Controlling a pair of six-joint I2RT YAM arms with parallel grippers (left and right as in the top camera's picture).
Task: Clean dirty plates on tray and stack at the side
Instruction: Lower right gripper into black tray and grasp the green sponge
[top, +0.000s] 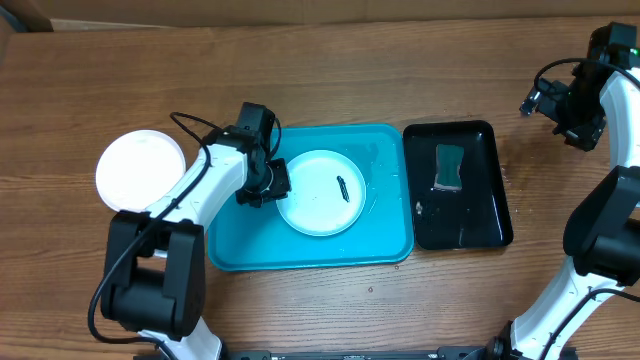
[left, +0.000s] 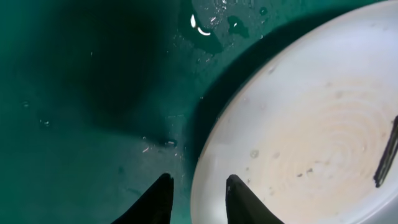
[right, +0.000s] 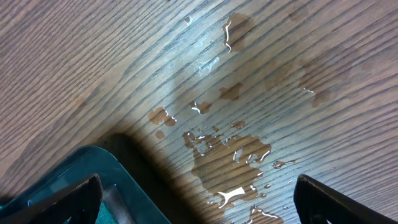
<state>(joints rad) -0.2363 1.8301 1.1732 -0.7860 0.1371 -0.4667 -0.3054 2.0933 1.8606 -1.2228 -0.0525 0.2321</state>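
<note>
One pale round plate (top: 322, 192) sits in the middle of the turquoise tray (top: 385, 245), with a short dark smear (top: 342, 188) right of its centre. The left wrist view shows that smear (left: 387, 152) as a thin dark streak on a creamy surface with faint rings.

The left gripper (top: 265, 182) is down at the plate's left rim, jaws parted. Up close, one finger (left: 158, 199) is over bare tray and the other over the plate (left: 311, 124), with the rim between them and not pinched. Water droplets (left: 205, 25) glisten on the tray floor just beyond.

There is bare tray all round the plate, widest on the left and right sides. At the left of the overhead frame a white plate (top: 140, 170) rests on the wooden table (top: 300, 60), well clear of the tray.

Just right of the tray lies a black tray (top: 480, 225) holding a green sponge (top: 449, 167). The right gripper (top: 575, 105) hangs at the upper right, spread wide over a puddle (right: 230, 162) on the wood.
</note>
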